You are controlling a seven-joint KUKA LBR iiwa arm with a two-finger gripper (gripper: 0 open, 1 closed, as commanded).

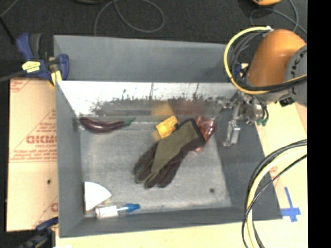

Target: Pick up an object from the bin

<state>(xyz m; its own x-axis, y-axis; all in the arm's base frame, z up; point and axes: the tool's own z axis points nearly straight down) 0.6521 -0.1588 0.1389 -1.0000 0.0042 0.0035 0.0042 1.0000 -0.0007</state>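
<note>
Hovering by bin (155, 61) right wall near back corner: gripper (232, 132). You can't tell open or closed. Nearest pick: reddish item (205, 128), touching olive glove (164, 158) mid-floor. Probably staged clear of both for descent.

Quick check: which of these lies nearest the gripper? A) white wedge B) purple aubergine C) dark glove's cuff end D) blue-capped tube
C: the dark glove lies mid-bin with its cuff pointing toward the gripper on the right side; the white wedge, purple aubergine and blue-capped tube all lie on the left.
</note>
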